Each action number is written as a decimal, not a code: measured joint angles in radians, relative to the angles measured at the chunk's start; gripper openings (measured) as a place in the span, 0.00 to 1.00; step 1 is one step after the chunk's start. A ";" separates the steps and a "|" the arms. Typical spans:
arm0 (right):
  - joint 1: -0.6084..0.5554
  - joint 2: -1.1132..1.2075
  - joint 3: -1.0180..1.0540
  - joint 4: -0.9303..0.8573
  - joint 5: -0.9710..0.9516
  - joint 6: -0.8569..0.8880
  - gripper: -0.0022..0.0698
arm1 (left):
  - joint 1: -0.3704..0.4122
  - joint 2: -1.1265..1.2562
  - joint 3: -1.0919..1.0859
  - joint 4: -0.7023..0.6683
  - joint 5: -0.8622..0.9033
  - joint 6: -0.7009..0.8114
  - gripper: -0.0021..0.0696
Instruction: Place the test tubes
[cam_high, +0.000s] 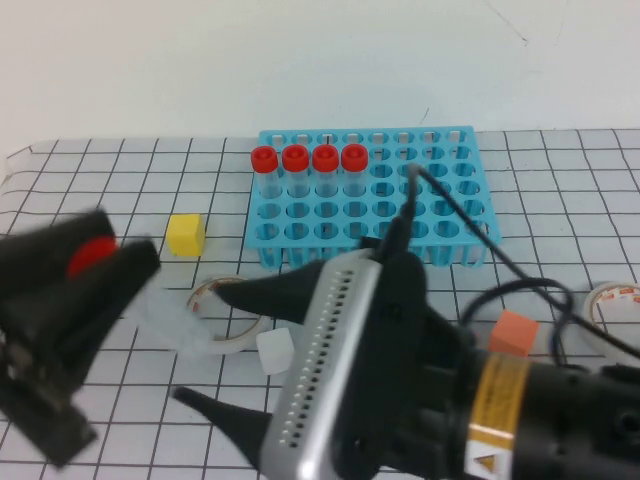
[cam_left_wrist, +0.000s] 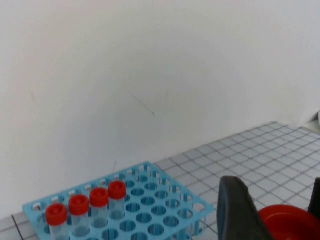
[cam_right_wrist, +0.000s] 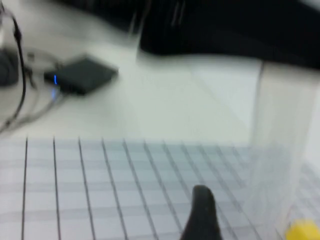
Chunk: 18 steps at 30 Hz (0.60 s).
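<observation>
Left gripper (cam_high: 95, 258), table's left, clamps red-capped tube (cam_high: 165, 315); right gripper (cam_high: 215, 345), front centre, gapes empty. Turn tube upright, centre over free rack (cam_high: 440, 215) hole.

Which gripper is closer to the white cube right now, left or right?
Right. The right gripper hangs open, with the white cube showing between its spread jaws in the high view. The left gripper is off to the cube's left, shut on a test tube.
</observation>
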 joint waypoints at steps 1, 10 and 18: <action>0.000 -0.017 0.000 0.030 0.048 -0.025 0.73 | 0.000 0.024 -0.018 -0.038 0.000 0.041 0.38; 0.000 -0.254 0.000 0.098 0.486 -0.190 0.39 | 0.000 0.317 -0.219 -0.135 0.120 0.424 0.38; 0.000 -0.453 0.000 0.086 0.871 -0.156 0.04 | 0.000 0.676 -0.445 -0.135 0.228 0.523 0.38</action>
